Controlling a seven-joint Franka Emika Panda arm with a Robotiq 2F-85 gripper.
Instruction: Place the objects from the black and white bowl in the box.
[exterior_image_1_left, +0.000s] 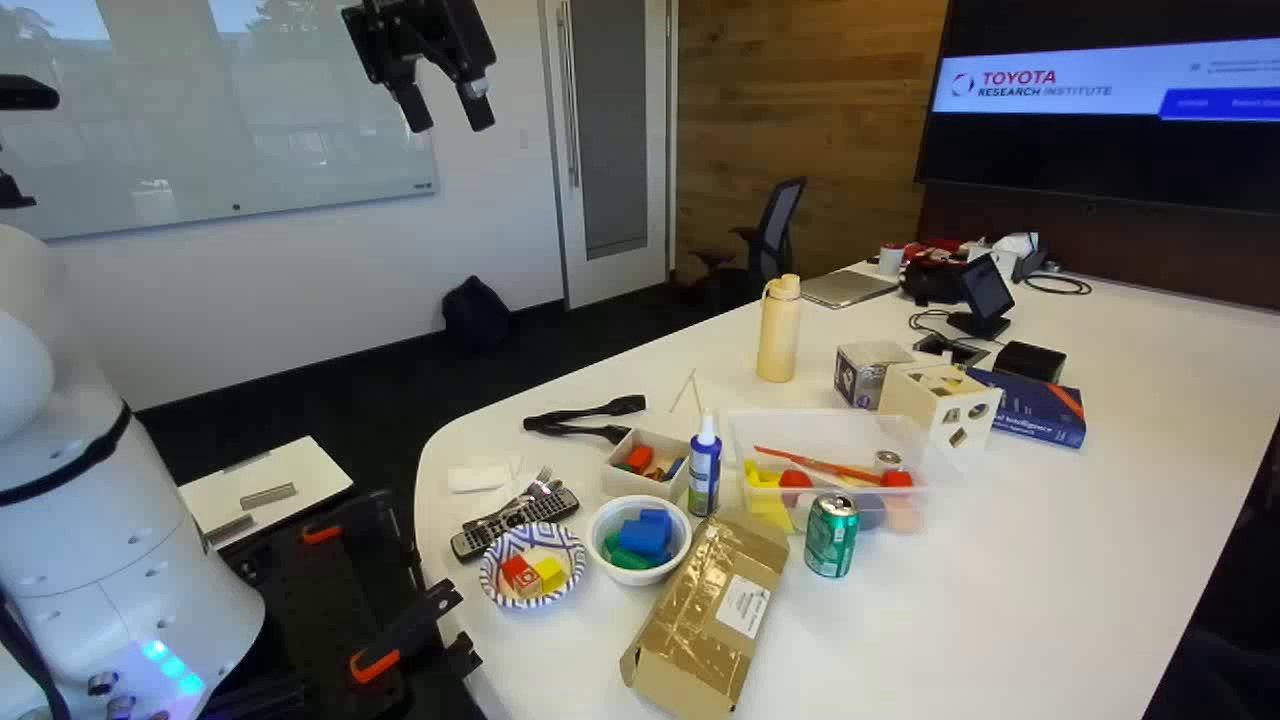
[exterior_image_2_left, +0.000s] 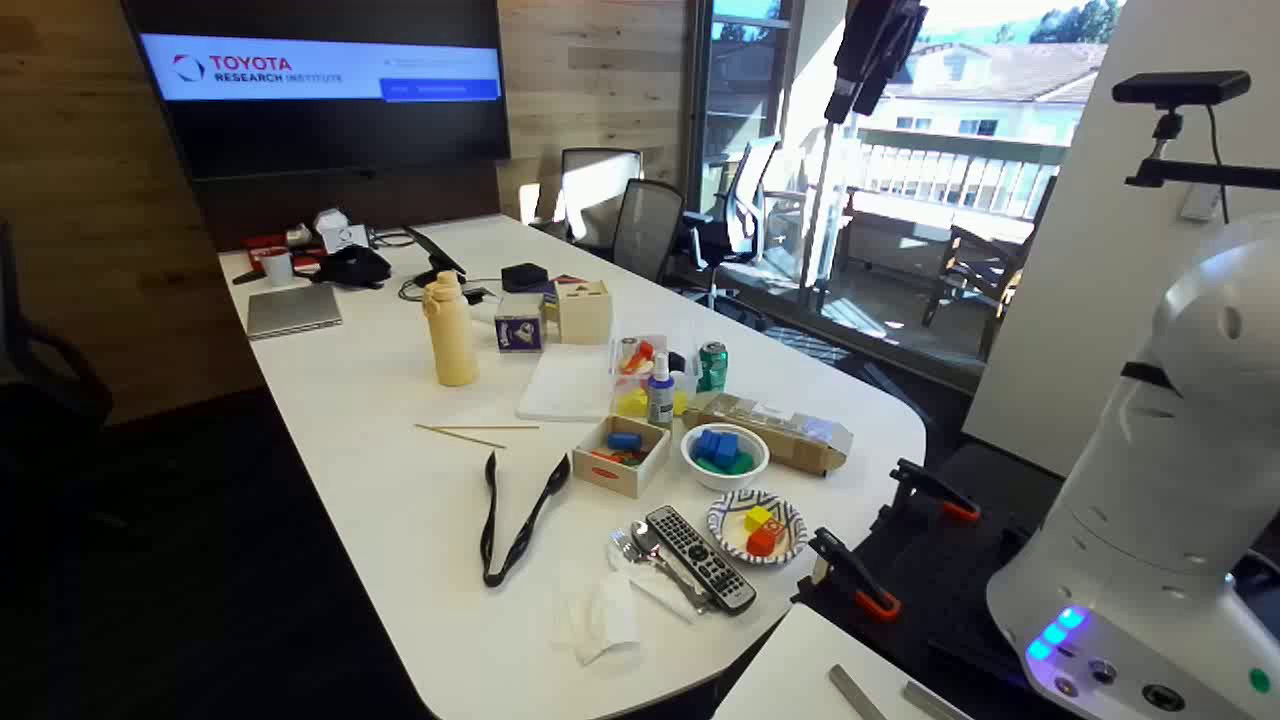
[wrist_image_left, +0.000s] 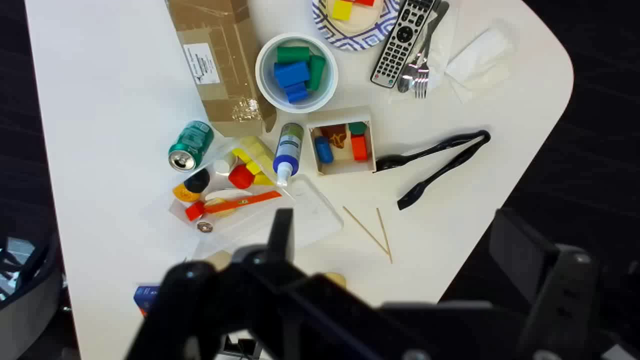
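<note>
Rounded white arm (exterior_image_1_left: 110, 550), black band (exterior_image_1_left: 70, 470), 3 blue lights (exterior_image_2_left: 1055, 634), black 2-fingered claw (exterior_image_1_left: 449, 118)

"How is the paper bowl (wrist_image_left: 350, 41) patterned?"
"Angular lines on white: blue in the wrist view, though the rim (exterior_image_2_left: 720, 520) looks nearly black in an exterior view."
"And the blocks (exterior_image_1_left: 549, 573) in it?"
"Red and yellow, with a pale mark on the red."
"The small open box (exterior_image_2_left: 590, 463)?"
"Cream, with a red logo (exterior_image_2_left: 606, 472)."
"The plain bowl (wrist_image_left: 274, 95)?"
"White; the pieces (wrist_image_left: 291, 74) inside are blue and green."
"The cardboard box (exterior_image_1_left: 690, 610)?"
"Brown, white label (exterior_image_1_left: 743, 606)."
"That soda can (exterior_image_1_left: 832, 537)?"
"Green, with a silvery top (wrist_image_left: 181, 160)."
"Spray bottle (wrist_image_left: 290, 142)?"
"Violet-blue, and the nozzle (wrist_image_left: 284, 174) is white."
"Tongs (wrist_image_left: 446, 169) and fingers (exterior_image_1_left: 413, 105)?"
"Black, both."
"And the counter (exterior_image_1_left: 950, 600)?"
"Plain white."
</note>
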